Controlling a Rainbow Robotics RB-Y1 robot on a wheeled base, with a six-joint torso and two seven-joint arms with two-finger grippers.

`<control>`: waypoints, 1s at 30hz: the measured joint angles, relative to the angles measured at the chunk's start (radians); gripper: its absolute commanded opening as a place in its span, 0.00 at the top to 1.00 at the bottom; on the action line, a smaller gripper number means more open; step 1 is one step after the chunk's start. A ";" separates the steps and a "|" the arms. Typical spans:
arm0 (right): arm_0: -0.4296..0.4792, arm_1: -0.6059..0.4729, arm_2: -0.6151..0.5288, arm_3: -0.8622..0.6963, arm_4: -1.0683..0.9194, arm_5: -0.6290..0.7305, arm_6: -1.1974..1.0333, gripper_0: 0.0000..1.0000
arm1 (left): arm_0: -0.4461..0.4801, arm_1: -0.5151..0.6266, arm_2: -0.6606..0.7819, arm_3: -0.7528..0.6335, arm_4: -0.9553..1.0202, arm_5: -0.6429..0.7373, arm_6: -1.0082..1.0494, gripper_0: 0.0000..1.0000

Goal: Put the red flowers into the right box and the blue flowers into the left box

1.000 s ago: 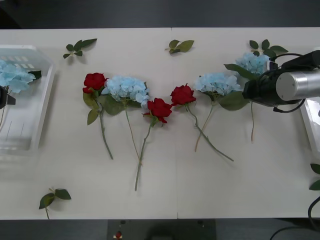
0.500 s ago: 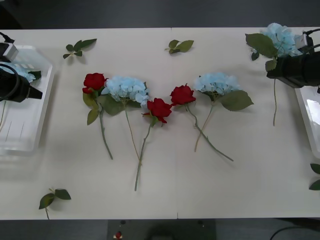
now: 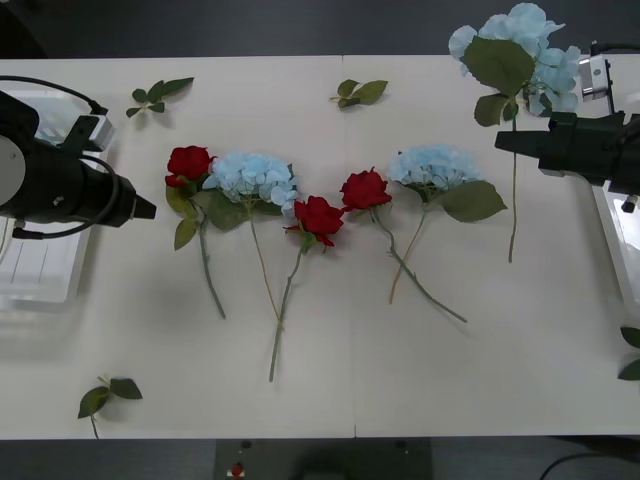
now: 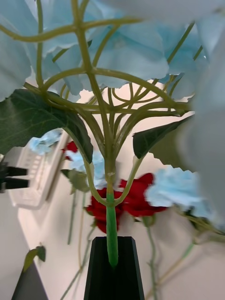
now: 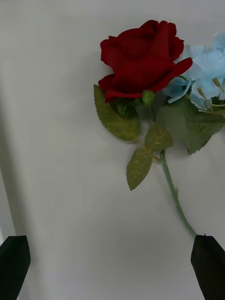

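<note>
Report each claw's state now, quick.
Left claw: open, empty, near the leftmost red rose.
Right claw: shut on a blue flower stem, raised at the table's right.

Left gripper [image 3: 150, 209] at nine o'clock, fingers [image 5: 208, 265] spread wide, pointing inward. Right gripper [image 3: 503, 142] at two o'clock, clamped tight, raised.

We see the table [image 3: 330, 380] as smooth, matt off-white. Red flowers [image 5: 140, 58] look like soft cloth w/ matt veined leaves; blue flowers [image 4: 136, 47] have thin cloth petals on smooth plastic stems. Left box [image 3: 92, 190] looks translucent plastic.
</note>
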 measured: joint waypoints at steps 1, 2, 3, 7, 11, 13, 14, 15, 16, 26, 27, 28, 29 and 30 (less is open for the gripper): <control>0.013 0.000 0.000 -0.029 -0.026 -0.003 0.023 1.00 | 0.000 0.000 -0.012 0.000 0.000 -0.013 0.014 0.00; 0.025 0.000 0.000 -0.055 -0.054 -0.005 0.037 1.00 | 0.000 0.000 -0.021 0.000 0.000 -0.025 0.028 0.00; 0.035 0.000 0.000 -0.082 -0.085 -0.010 0.051 1.00 | 0.000 0.000 -0.027 0.000 0.000 -0.035 0.035 0.00; 0.075 0.001 0.000 -0.192 -0.212 -0.086 0.134 1.00 | 0.000 0.000 -0.028 -0.006 0.022 -0.046 0.029 0.00; 0.112 0.024 0.000 -0.298 -0.275 -0.160 0.230 1.00 | 0.001 0.000 0.004 -0.015 0.121 -0.046 -0.086 0.00; 0.121 0.053 0.000 -0.338 -0.275 -0.187 0.248 1.00 | 0.003 0.000 0.031 -0.015 0.185 -0.046 -0.186 0.00; 0.122 0.074 0.000 -0.348 -0.275 -0.190 0.252 1.00 | 0.007 0.000 0.046 -0.016 0.210 -0.046 -0.225 0.00; 0.122 0.097 0.000 -0.353 -0.275 -0.189 0.255 1.00 | 0.012 0.000 0.059 -0.017 0.237 -0.046 -0.252 0.00; 0.122 0.122 0.000 -0.356 -0.275 -0.189 0.257 1.00 | 0.017 0.000 0.072 -0.018 0.267 -0.046 -0.274 0.00; 0.122 0.355 -0.001 -0.377 -0.177 -0.191 0.259 1.00 | 0.038 -0.002 0.113 0.053 0.741 -0.045 -0.609 0.00; 0.121 0.372 -0.001 -0.377 -0.160 -0.195 0.259 1.00 | 0.038 -0.002 0.113 0.057 0.766 -0.041 -0.643 0.00; 0.119 0.387 -0.001 -0.377 -0.140 -0.205 0.259 1.00 | 0.038 -0.002 0.113 0.059 0.793 -0.034 -0.670 0.00; 0.116 0.402 0.000 -0.377 -0.121 -0.215 0.259 1.00 | 0.038 -0.002 0.113 0.060 0.820 -0.026 -0.691 0.00; 0.111 0.416 0.000 -0.377 -0.106 -0.224 0.259 1.00 | 0.038 -0.002 0.113 0.060 0.847 -0.019 -0.705 0.00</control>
